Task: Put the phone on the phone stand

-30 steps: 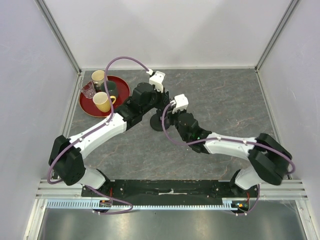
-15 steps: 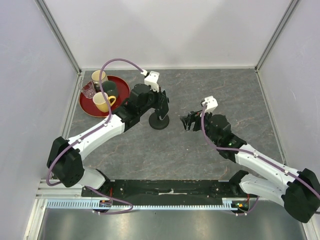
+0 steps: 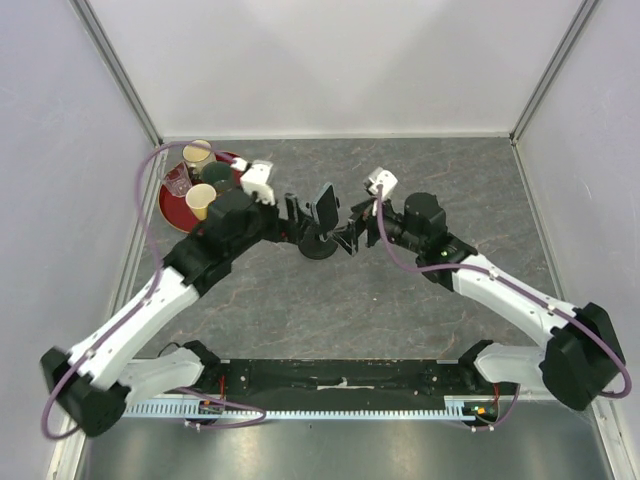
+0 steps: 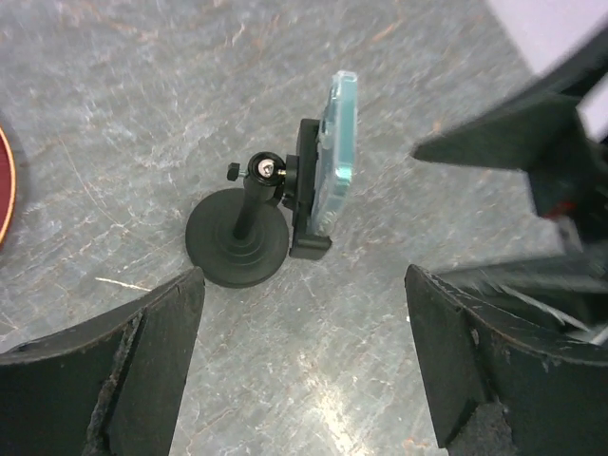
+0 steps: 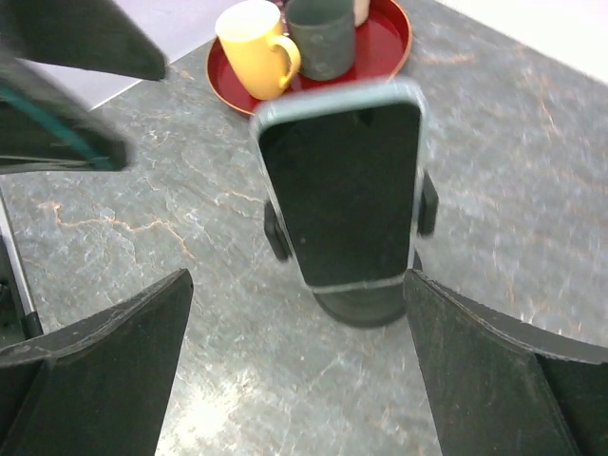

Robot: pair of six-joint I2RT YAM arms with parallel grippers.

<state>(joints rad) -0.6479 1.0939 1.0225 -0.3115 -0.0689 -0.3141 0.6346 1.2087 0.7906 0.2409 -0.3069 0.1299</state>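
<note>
Top external view is showing the phone (image 3: 325, 203) sitting in the clamp bracket of the phone stand (image 3: 318, 246), whose round base is resting on the grey stone-patterned table (image 3: 440, 185) near the middle. The phone is standing nearly upright on its short edge, leaning back a little. The left gripper (image 3: 294, 218) is hovering just beside the stand on one side and the right gripper (image 3: 348, 230) just beside it on the other, so the stand is sitting between them.

Both grippers are gaping wide and gripping nothing. From the left wrist, the phone is showing edge-on, its pale rim pressed against the bracket, with the two dark fingers spread well clear of the stand's base. From the right wrist, the glossy dark screen is facing the camera, the bracket's side arms are hugging its long edges, and the fingers are standing apart from the phone on both sides.

A red tray (image 3: 170, 208) is lying near the table's far left corner, carrying a yellow mug (image 3: 202, 199), a dark green mug (image 3: 218, 178), another pale cup and a clear glass.
</note>
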